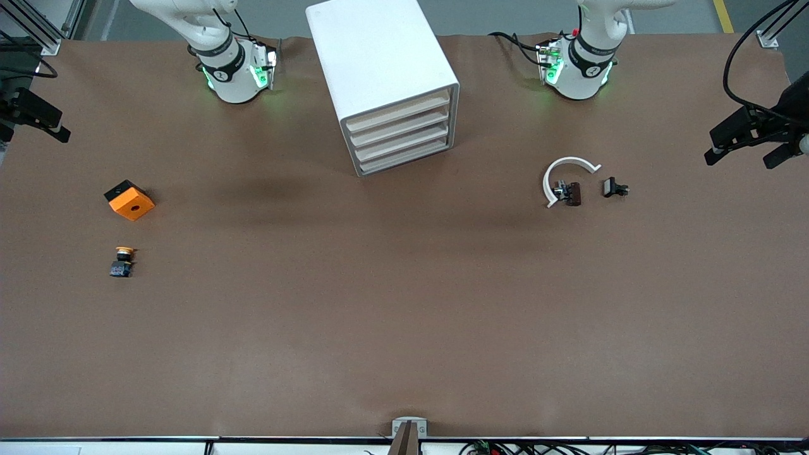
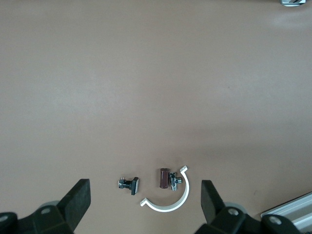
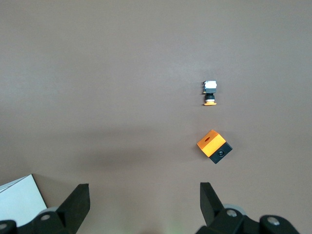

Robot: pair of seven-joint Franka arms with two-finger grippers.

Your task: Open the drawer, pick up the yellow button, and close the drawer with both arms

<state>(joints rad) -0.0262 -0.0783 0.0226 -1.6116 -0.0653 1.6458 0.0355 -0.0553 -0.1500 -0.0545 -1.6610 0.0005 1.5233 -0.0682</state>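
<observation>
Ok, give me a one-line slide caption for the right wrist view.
Open right gripper above the table, with the button and orange cube lying apart ahead.

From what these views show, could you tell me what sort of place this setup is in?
Most likely a robotics lab bench: two white arms mounted along a brown-covered table, black grippers over its ends, and small test items laid out, such as a white drawer cabinet and an orange-capped button.
</observation>
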